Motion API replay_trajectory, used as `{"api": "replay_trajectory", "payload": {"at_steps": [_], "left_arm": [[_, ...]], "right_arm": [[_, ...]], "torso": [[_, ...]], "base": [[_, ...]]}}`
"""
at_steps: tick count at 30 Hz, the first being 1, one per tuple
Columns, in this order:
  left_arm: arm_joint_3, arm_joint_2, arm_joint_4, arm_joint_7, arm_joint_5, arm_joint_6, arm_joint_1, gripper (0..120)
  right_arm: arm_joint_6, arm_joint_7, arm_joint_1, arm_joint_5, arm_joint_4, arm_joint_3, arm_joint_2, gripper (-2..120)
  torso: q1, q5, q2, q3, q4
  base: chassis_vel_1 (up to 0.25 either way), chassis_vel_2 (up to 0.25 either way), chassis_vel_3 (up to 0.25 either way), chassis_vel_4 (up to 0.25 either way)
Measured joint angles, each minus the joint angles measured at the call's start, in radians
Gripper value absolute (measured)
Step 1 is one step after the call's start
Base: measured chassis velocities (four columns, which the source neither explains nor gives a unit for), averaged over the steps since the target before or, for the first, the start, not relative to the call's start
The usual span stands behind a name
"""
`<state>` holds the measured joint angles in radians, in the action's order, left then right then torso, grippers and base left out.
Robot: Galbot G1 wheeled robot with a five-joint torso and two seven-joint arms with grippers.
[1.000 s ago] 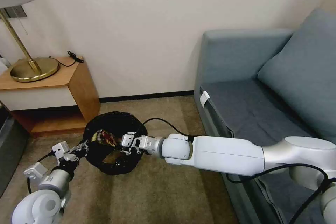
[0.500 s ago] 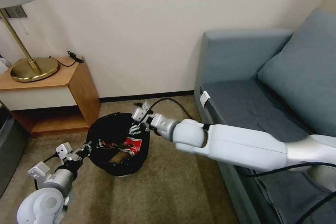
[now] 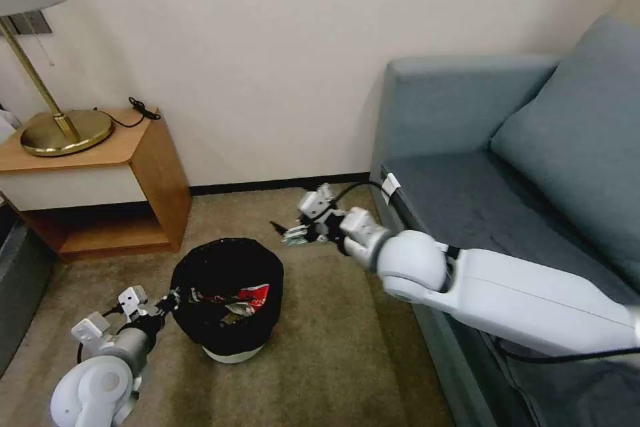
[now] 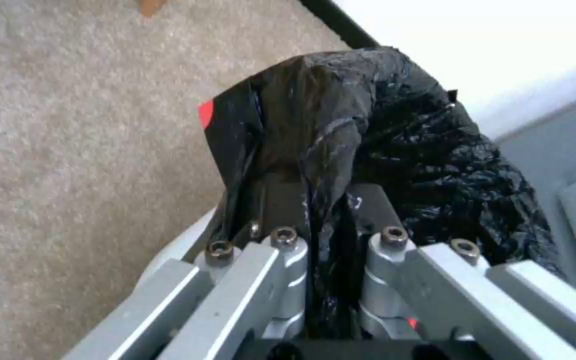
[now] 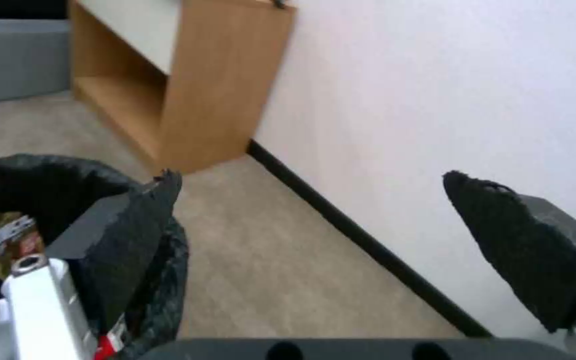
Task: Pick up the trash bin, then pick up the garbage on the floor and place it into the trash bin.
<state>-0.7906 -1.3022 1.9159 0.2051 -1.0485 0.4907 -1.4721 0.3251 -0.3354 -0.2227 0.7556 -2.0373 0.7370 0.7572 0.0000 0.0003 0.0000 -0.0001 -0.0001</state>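
Observation:
The trash bin (image 3: 227,280), lined with a crinkly black bag over a pale base, stands upright on the carpet at lower left. My left gripper (image 3: 170,299) is shut on its left rim; the left wrist view has the fingers (image 4: 281,200) clamped over a fold of the black bag (image 4: 401,125). Garbage lies inside the bin: a red-and-white carton (image 3: 250,293) and a gold-brown wrapper (image 5: 1,235). My right gripper (image 3: 288,235) hovers open and empty over the carpet beyond the bin, near the wall, with its dark pads (image 5: 128,225) spread wide.
A wooden side table (image 3: 133,167) with a brass lamp (image 3: 63,130) stands at the left against the wall. A blue-grey sofa (image 3: 480,193) fills the right side. Bare carpet (image 3: 320,347) lies between bin and sofa.
My right gripper rose out of the bin and pulled back toward the wall, empty. The red-and-white carton now lies in the bin, which has tipped back upright and shifted slightly nearer.

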Motion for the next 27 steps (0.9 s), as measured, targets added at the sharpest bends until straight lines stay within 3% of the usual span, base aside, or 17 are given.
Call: {"api": "replay_trajectory", "payload": {"at_steps": [10, 18, 20, 27], "left_arm": [[0.025, -0.006, -0.018, -0.01, 0.018, -0.003, 0.006, 5], [0.024, -0.012, -0.005, -0.053, 0.057, -0.018, -0.011, 37], [0.022, -0.012, -0.002, -0.059, 0.061, -0.023, -0.014, 40], [0.016, -0.013, 0.036, -0.13, 0.133, -0.067, -0.034, 70]], "right_arm": [[0.006, -0.039, -0.171, 0.024, -0.099, -0.149, -0.104, 100], [0.007, -0.044, -0.373, 0.027, -0.179, -0.365, -0.193, 100], [0.007, -0.046, -0.402, 0.028, -0.19, -0.396, -0.202, 100], [0.01, -0.049, -0.699, -0.003, -0.244, -0.635, -0.228, 100]], "torso": [[0.0, 0.0001, 0.0, 0.0, 0.0001], [0.0, -0.0003, 0.0, 0.0, 0.0], [0.0, -0.0004, 0.0, 0.0, 0.0], [0.0, 0.0, 0.0, 0.0, -0.0002]], "base": [[0.0, 0.0, 0.0, 0.0], [0.0, 0.0, 0.0, 0.0], [0.0, 0.0, 0.0, 0.0], [0.0, 0.0, 0.0, 0.0]]}}
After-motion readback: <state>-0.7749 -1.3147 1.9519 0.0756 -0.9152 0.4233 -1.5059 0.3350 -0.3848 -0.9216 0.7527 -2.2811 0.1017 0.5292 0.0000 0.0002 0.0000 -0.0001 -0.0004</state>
